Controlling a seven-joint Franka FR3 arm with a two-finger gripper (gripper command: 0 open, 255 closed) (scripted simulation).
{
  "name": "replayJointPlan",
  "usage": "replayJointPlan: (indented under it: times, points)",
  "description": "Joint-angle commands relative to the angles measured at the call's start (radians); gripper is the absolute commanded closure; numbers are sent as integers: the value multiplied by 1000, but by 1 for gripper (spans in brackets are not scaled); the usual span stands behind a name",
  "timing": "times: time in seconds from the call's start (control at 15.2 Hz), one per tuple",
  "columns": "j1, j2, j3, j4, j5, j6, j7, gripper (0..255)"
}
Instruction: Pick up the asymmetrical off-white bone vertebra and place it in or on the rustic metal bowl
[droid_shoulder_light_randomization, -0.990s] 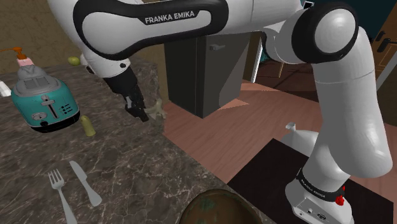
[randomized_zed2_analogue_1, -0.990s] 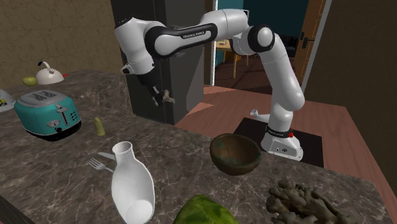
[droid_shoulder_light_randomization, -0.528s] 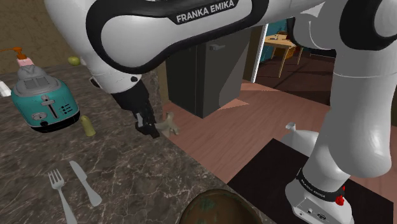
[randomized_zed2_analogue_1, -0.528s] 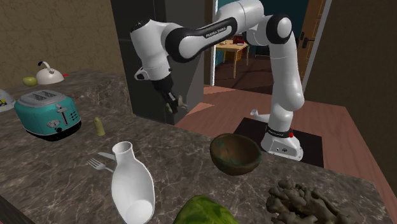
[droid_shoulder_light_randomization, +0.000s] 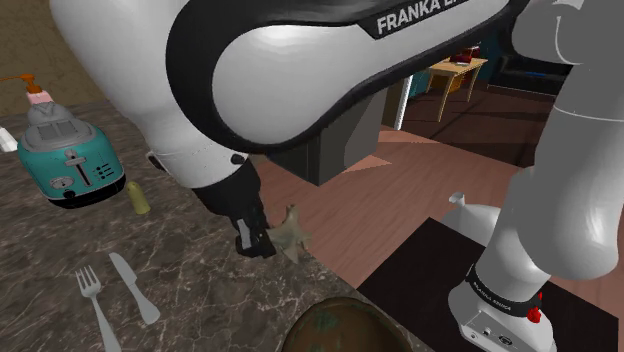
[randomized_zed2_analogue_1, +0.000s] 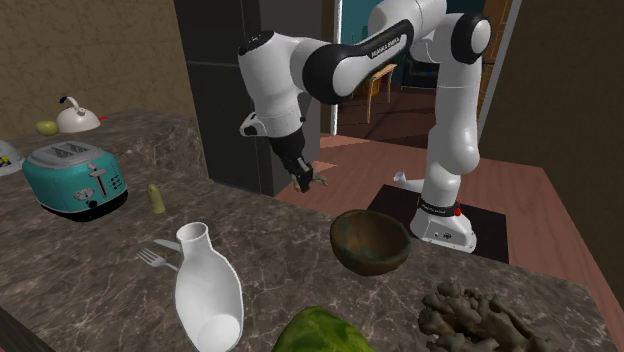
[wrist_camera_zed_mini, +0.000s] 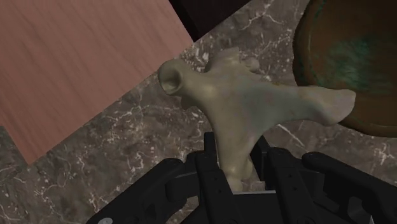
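While the black gripper (droid_shoulder_light_randomization: 262, 240) is hanging over the edge of the dark marble counter (droid_shoulder_light_randomization: 190, 275), its fingers (wrist_camera_zed_mini: 207, 173) are pinching the pale greenish bone (wrist_camera_zed_mini: 254, 102) by its stem and holding it clear of the surface. The bone is hovering near the brown, green-stained bowl (randomized_zed2_analogue_1: 370, 242), up and to its left in the second exterior view. A teal toaster (droid_shoulder_light_randomization: 68, 160), a fork (droid_shoulder_light_randomization: 95, 300) and a knife (droid_shoulder_light_randomization: 135, 288) are sitting farther along the counter.
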Motion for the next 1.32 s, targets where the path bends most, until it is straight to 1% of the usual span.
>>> replayJointPlan:
  times: [0.0, 0.33, 0.66, 1.25]
  points:
    - [12, -42, 17, -48, 33, 12, 25, 255]
    - [53, -124, 62, -133, 108, 29, 94, 255]
    - [107, -185, 115, -189, 180, 38, 178, 255]
    - [111, -144, 124, -277, 156, 156, 202, 255]
